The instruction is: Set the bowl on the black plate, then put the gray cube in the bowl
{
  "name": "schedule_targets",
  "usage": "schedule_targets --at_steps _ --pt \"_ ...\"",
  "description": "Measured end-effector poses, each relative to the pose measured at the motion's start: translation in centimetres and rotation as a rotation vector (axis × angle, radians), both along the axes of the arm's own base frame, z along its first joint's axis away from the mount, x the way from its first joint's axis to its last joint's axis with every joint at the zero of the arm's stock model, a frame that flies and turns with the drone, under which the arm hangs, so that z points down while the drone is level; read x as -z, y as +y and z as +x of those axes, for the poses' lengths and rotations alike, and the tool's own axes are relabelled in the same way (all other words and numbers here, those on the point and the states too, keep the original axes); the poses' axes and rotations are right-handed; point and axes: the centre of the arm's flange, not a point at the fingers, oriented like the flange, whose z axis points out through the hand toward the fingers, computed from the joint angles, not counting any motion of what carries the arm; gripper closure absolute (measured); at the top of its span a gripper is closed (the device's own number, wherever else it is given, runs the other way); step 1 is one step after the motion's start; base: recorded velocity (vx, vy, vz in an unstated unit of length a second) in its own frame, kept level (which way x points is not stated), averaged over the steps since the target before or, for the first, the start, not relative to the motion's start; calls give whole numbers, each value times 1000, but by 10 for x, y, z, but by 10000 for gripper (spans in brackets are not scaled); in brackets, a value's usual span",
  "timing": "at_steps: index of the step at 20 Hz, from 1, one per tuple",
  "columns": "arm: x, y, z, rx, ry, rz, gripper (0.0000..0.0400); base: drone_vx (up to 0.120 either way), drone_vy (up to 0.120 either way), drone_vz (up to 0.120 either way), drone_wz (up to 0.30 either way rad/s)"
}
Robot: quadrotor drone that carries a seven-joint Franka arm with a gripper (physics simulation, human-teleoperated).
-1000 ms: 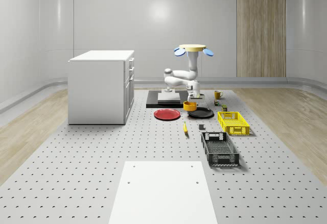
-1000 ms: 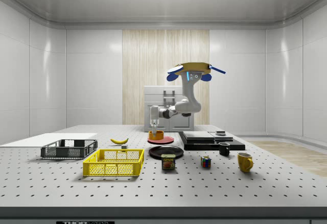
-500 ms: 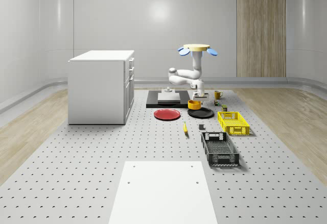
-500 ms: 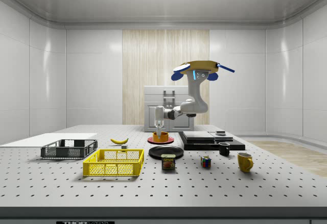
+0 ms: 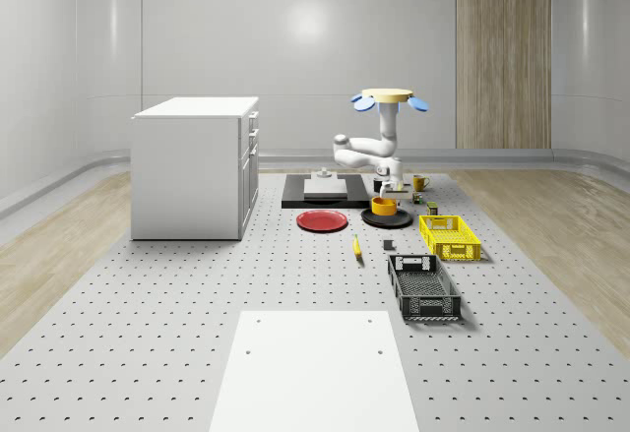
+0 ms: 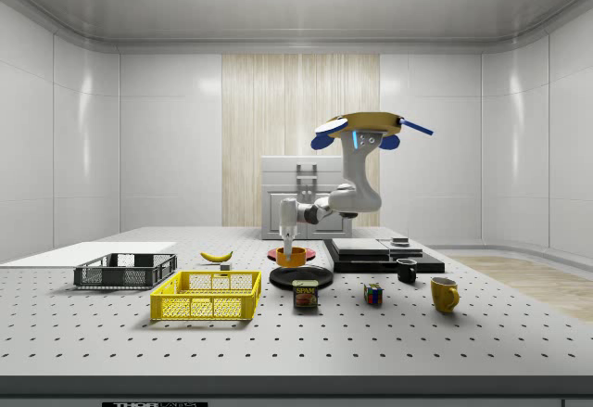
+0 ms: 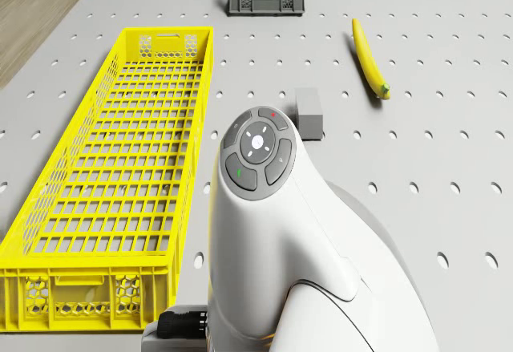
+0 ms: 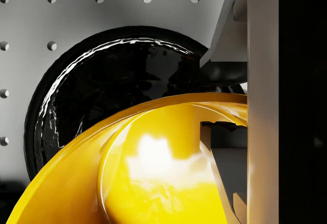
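Note:
The orange-yellow bowl [image 5: 384, 206] is held by its rim in my gripper [image 5: 386, 190], which is shut on it. It hangs low over the black plate [image 5: 397, 222]; I cannot tell whether they touch. In the side view the bowl [image 6: 291, 258] is right above the plate [image 6: 304, 276], under the gripper [image 6: 290, 244]. The wrist view has the bowl [image 8: 153, 178] in front of the glossy plate [image 8: 97, 91], one finger [image 8: 263, 81] outside the rim. The gray cube [image 5: 388, 245] lies on the table nearer the camera, between banana and yellow crate, cube [image 7: 309, 112]. The drone [image 5: 389, 97] hovers above the plate's far side.
A red plate [image 5: 322, 220] lies left of the black one. The yellow crate [image 5: 449, 236] and black crate [image 5: 423, 286] stand to the right front, the banana [image 5: 356, 246] beside the cube. A white cabinet [image 5: 197, 166], a black platform [image 5: 320, 196] and a yellow mug [image 5: 419, 183] are around.
The drone and arm carried the bowl toward the whole-scene view's right, from beside the red plate to over the black plate, and lowered it.

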Motion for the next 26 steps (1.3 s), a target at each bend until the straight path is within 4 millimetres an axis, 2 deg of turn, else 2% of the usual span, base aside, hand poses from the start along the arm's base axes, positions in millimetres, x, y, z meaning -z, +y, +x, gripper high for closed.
schedule_targets --at_steps 5,13,19,26 --pt "0 0 -5 0 0 0 300 0 32 0 0" --pt "-1 0 -36 0 0 0 300 0 0 0 0" --pt "-12 0 -50 0 0 0 300 0 0 0 0" --pt "-37 0 -54 0 0 0 300 0 0 0 0"
